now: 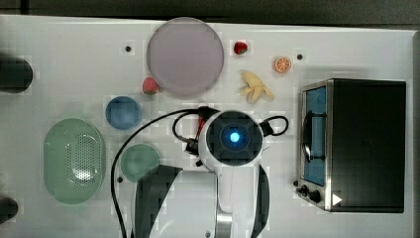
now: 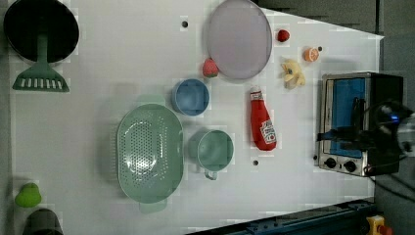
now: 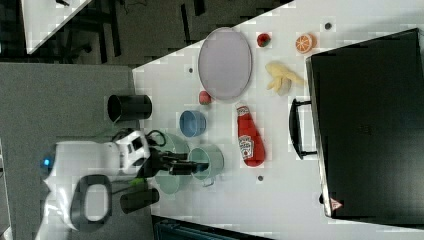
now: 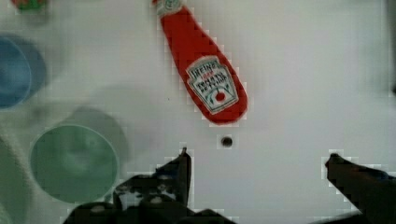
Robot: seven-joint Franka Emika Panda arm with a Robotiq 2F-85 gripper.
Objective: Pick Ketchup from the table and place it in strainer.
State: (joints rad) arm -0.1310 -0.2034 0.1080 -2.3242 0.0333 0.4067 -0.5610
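Observation:
The Ketchup (image 2: 262,122) is a red squeeze bottle with a white-and-dark label, lying flat on the white table with its cap toward the lilac plate. It also lies in the right view (image 3: 249,137) and the wrist view (image 4: 205,74). In the top view only a red sliver of the Ketchup (image 1: 201,121) shows beside my wrist. My gripper (image 4: 259,161) is open, empty and above the table, its fingertips just short of the bottle's base. The strainer (image 2: 149,154), a pale green oval basket with a dotted centre, sits empty beyond the green cup, at the top view's left (image 1: 74,161).
A round green cup (image 2: 215,149) and a blue bowl (image 2: 191,96) stand between Ketchup and strainer. A lilac plate (image 2: 239,38), two strawberries (image 2: 210,67), a banana (image 2: 292,73) and an orange slice (image 2: 311,54) lie past the bottle's cap. A toaster oven (image 2: 359,122) stands on its other side.

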